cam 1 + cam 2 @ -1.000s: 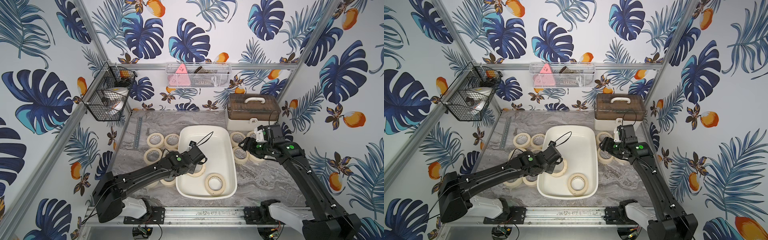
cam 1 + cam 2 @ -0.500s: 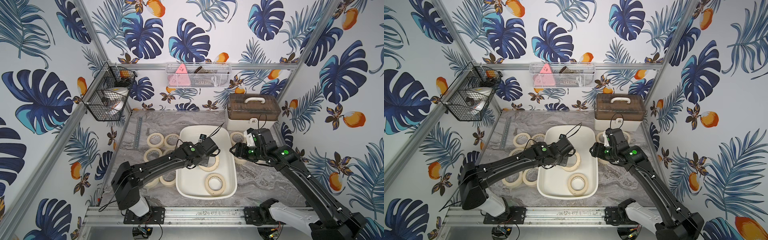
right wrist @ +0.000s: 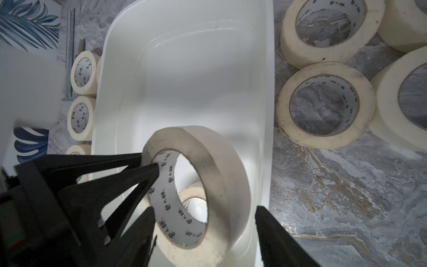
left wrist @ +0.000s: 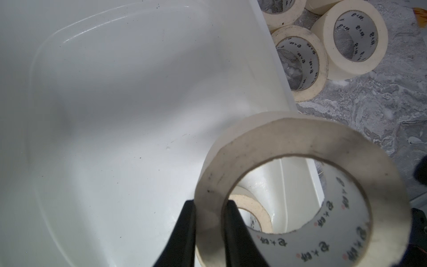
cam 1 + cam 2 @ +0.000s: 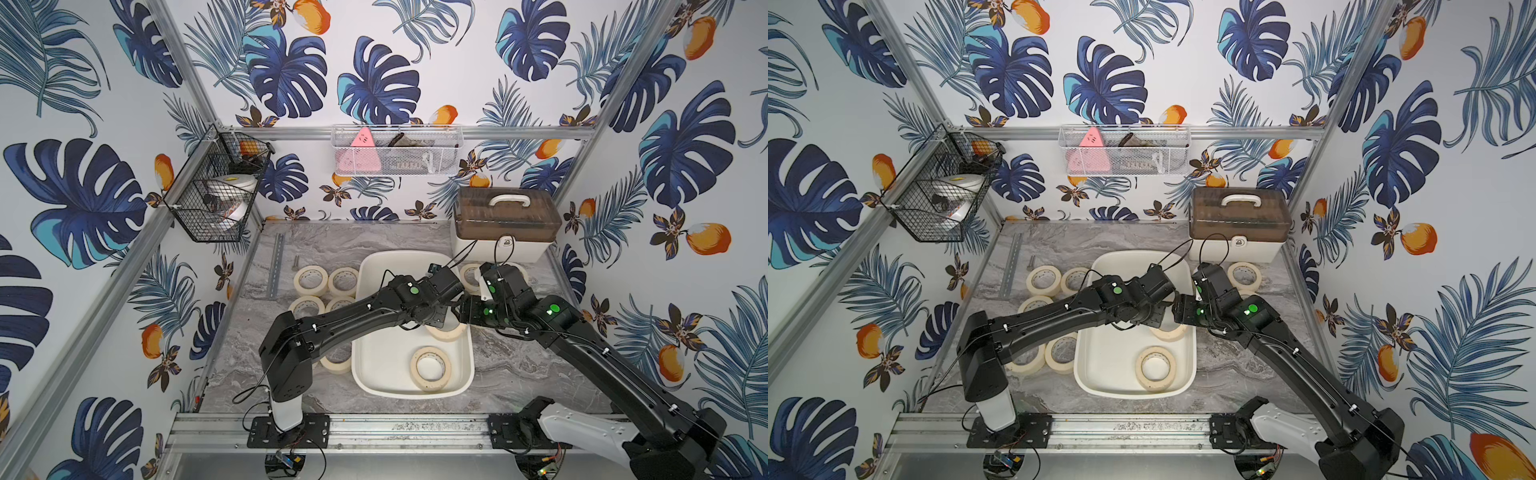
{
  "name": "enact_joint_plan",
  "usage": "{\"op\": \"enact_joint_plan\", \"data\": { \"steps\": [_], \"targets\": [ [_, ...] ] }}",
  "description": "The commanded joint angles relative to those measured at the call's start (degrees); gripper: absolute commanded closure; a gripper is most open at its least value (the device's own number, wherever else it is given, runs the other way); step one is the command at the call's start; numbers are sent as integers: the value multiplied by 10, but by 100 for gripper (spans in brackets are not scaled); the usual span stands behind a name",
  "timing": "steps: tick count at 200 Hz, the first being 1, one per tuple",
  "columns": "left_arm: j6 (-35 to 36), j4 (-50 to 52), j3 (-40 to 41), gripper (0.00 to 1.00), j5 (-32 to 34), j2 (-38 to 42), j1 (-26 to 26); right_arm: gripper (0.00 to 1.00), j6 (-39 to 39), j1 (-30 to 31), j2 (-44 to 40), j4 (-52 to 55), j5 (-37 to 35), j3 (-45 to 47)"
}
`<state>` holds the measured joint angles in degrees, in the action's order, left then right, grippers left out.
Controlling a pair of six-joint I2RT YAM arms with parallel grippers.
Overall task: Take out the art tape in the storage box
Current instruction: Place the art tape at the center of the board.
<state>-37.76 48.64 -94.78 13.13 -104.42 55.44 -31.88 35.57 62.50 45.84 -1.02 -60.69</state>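
Observation:
A cream art tape roll (image 4: 300, 148) hangs tilted over the right side of the white storage box (image 5: 374, 266). My left gripper (image 4: 209, 205) is shut on its wall, one finger inside the hole and one outside. My right gripper (image 3: 204, 209) is open and straddles the same roll (image 3: 219, 166); one finger is close to its face and the other stands apart over the box rim. One more roll lies in the box, at the near end (image 5: 431, 368). In both top views the arms hide part of the held roll.
Several loose rolls lie on the marble table left of the box (image 5: 311, 280) and right of it (image 3: 324, 108). A brown-lidded case (image 5: 505, 224) stands at the back right. A metal rail (image 5: 276, 266) lies at the back left. Wire baskets (image 5: 220, 195) hang on the walls.
My left arm has carried the roll from the box's left side across to its right side. My right arm has swung left over the rim to meet it.

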Motion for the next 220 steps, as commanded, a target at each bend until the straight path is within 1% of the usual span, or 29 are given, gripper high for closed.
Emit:
{"op": "enact_joint_plan", "data": {
  "steps": [1, 21, 54, 97, 123, 154, 220],
  "targets": [
    [-5, 2, -16, 91, -10, -9, 2, 31, 7, 20, 14, 6, -74, -6],
    [-5, 4, -21, 91, -10, -13, 3, 34, 9, 36, 30, 24, -116, -15],
    [-5, 5, -24, 91, -12, -17, 3, 40, 10, 56, 50, 37, -161, -20],
    [-6, 5, -25, 91, -10, -16, 3, 43, -1, 62, 60, 47, -190, -22],
    [-15, -3, -13, 90, -13, -6, 2, 43, -13, 62, 43, 29, -176, -6],
    [-21, -11, -1, 91, -17, 2, -1, 40, -22, 62, 11, -6, -144, 15],
    [-35, -36, 34, 91, -42, 22, -22, 37, -29, 62, -9, -14, -125, 24]
  ]
}}
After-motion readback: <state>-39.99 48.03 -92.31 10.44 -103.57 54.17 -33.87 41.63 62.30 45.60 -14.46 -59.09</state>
